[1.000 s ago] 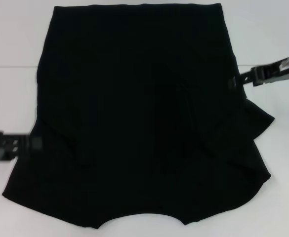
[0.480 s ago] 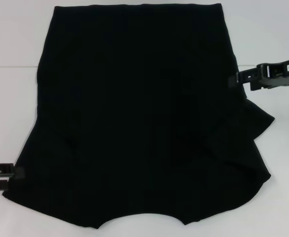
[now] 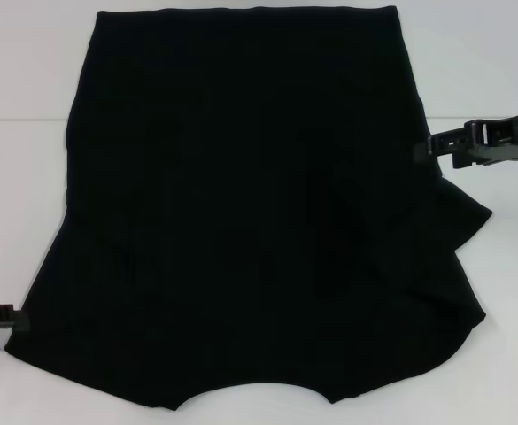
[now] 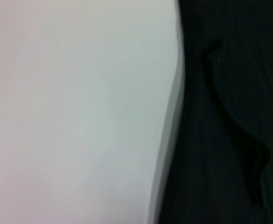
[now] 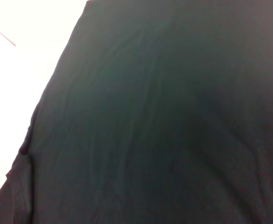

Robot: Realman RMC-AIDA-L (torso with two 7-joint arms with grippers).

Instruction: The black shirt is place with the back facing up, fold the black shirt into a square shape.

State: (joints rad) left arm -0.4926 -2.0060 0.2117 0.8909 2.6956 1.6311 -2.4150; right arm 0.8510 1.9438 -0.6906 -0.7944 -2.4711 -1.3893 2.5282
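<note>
Head view: the black shirt [image 3: 250, 212] lies spread flat on the white surface [image 3: 28, 71], straight hem at the far side, neckline notch nearest the robot, sleeve flaps flaring out toward the near corners. Its long axis runs away from the robot, hem to collar.

The left gripper [image 3: 6, 323] sits low at the near left corner, right at the sleeve edge; the garment lies to its inner side. The right gripper [image 3: 429, 146] reaches in from the right to the shirt's side edge about midway along its length, just above the right sleeve fold. Neither gripper is clamped on cloth; whether the fingers of either are parted — I cannot tell from any view.

The left wrist view shows the shirt's edge [image 4: 220, 116] against bare surface [image 4: 80, 116], with one soft crease; the right wrist view is filled with fabric [image 5: 164, 121].

Judgement: each arm stands at its own side edge, so the next fold likely draws a side inward across the long axis.
</note>
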